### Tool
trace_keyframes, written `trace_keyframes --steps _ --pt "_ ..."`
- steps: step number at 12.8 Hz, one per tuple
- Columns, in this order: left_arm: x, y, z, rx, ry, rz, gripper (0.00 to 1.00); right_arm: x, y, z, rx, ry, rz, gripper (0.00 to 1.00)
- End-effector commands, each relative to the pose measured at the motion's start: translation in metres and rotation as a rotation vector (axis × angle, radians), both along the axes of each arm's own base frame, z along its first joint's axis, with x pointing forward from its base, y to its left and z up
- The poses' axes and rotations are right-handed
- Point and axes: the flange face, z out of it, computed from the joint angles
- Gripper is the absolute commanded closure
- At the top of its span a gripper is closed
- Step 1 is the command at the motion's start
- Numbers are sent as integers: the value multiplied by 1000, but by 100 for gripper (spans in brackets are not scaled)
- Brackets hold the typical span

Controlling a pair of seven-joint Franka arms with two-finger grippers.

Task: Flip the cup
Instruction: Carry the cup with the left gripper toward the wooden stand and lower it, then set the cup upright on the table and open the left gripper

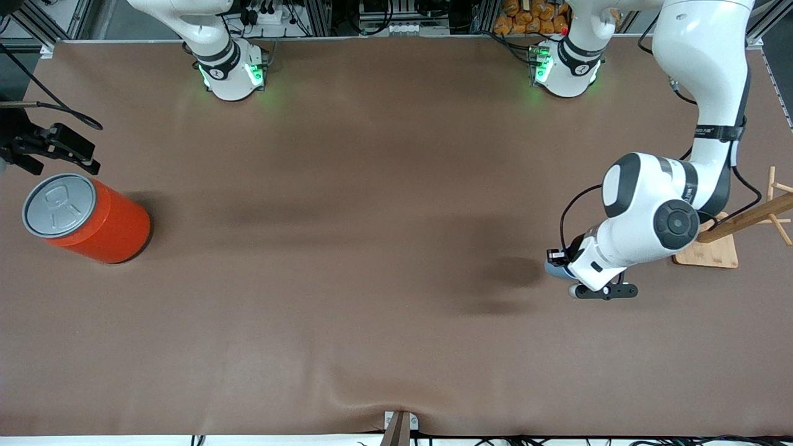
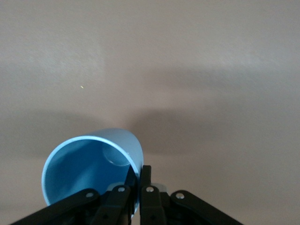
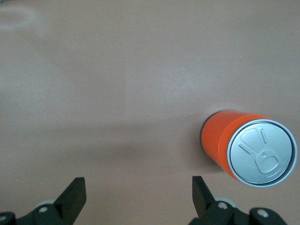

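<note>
The light-blue cup (image 2: 89, 164) is tipped so that its darker blue inside faces the left wrist camera. My left gripper (image 2: 139, 172) is shut on its rim, one finger inside and one outside the wall. In the front view only a sliver of the cup (image 1: 555, 268) shows under the left gripper (image 1: 562, 261), low over the table toward the left arm's end. The cup is lifted off the table. My right gripper (image 3: 138, 187) is open and empty, and in the front view it (image 1: 28, 158) hangs over the table edge beside the orange canister.
The large orange canister (image 1: 93, 220) with a grey lid stands at the right arm's end and also shows in the right wrist view (image 3: 243, 145). A wooden peg stand (image 1: 712, 251) sits at the left arm's end, beside the left arm's wrist.
</note>
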Motion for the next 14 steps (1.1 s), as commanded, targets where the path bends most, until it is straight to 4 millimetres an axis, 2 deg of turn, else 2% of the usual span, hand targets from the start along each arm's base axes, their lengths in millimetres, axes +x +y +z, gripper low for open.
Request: trace_keyframes --steps 1,5,6,7,8,9,11,14 --pt "-27 2 -19 81 -78 14 100 -3 2 6 -1 1 17 0" --pt "-38 3 -36 191 -119 -5 100 -5 3 4 -1 18 19 0" --pt "-37 2 -36 192 -119 -5 74 -5 3 4 -1 18 19 0" --pt "-34 2 -33 191 -123 -2 1 -5 3 4 -1 18 22 0" --pt "-30 2 -25 186 -137 -3 0 -5 4 4 -1 18 22 0" --pt "-23 1 -8 179 -162 3 0 -5 3 4 -1 19 20 0" --pt "-13 0 40 173 -228 10 0 -6 3 2 -1 28 17 0" --pt "-6 4 113 201 -219 30 0 -6 8 3 -1 28 20 0"
